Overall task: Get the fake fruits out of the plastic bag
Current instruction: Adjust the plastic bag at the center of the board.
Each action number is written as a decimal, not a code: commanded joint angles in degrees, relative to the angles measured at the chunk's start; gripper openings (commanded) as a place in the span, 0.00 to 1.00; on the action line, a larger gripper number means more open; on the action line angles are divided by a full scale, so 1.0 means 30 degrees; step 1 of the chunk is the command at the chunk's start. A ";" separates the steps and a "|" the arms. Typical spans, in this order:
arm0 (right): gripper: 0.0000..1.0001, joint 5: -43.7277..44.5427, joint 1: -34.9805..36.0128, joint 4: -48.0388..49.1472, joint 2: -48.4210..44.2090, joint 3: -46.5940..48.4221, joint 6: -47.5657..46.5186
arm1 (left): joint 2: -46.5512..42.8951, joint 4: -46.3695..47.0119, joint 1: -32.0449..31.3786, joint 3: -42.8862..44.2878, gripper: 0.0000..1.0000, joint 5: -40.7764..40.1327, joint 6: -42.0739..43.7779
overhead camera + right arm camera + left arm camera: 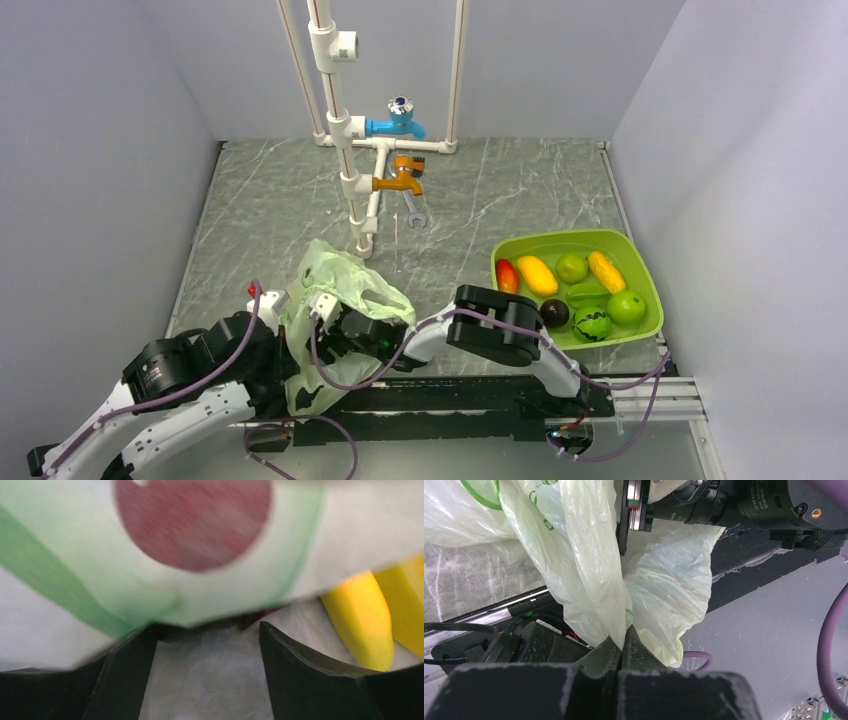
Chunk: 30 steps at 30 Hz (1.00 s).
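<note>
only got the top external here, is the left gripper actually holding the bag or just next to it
Observer: The left wrist view shows the left gripper shut on a fold of the plastic bag.
Operator: and the right one, open or shut
Observer: The right wrist view shows the right gripper open, gripping nothing.
Operator: any fruit near it
Observer: A yellow fruit lies beside one of its fingers; a dark red round shape shows through the film, fruit or print I cannot tell.
</note>
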 commanded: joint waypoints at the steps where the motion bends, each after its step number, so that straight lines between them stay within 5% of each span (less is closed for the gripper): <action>1: 0.70 0.2566 -0.0223 0.1061 -0.0543 -0.0448 0.0357 | -0.0267 -0.0350 0.0016 -0.0117 0.00 0.0160 -0.0615; 6: 0.38 0.4137 -0.0885 0.2770 -0.2644 -0.3010 0.1234 | 0.0006 0.0378 0.0037 -0.0409 0.00 0.0362 -0.0312; 11: 0.25 0.5979 -0.0960 0.3508 -0.4553 -0.5178 0.1499 | 0.1968 0.1793 0.0023 -0.0387 0.00 0.0870 0.0790; 21: 0.27 1.2856 -0.1470 0.1993 -0.8982 -0.9883 0.2983 | 0.7768 0.6706 0.0006 0.0467 0.00 0.2339 0.3509; 30: 0.27 1.6909 -0.2942 -0.6587 -1.6650 -1.3403 0.9607 | 1.5080 0.9501 -0.0346 0.6435 0.00 0.3115 0.7020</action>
